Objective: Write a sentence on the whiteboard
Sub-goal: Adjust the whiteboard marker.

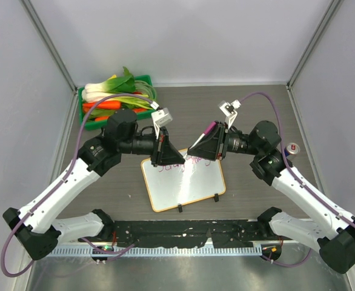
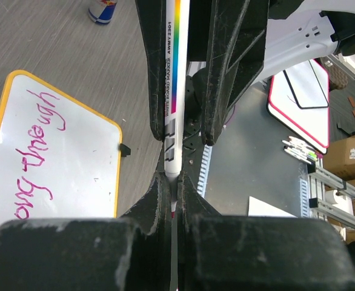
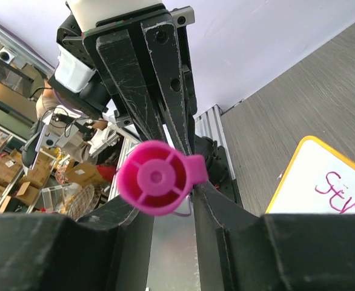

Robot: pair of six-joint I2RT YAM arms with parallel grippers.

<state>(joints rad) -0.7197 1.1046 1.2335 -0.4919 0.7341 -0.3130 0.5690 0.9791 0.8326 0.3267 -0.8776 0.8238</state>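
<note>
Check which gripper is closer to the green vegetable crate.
Left. The left gripper is just right of the crate, toward the arm bases. The right gripper is farther right, across the marker between them.

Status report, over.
Over board, left pincer shut on marker, right pincer still closing. Pink sentence started. Well aside: can, veg bin.

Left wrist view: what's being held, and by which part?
The left claw pinches the white rainbow-striped whiteboard marker by its white end; the right claw flanks its barrel.
</note>
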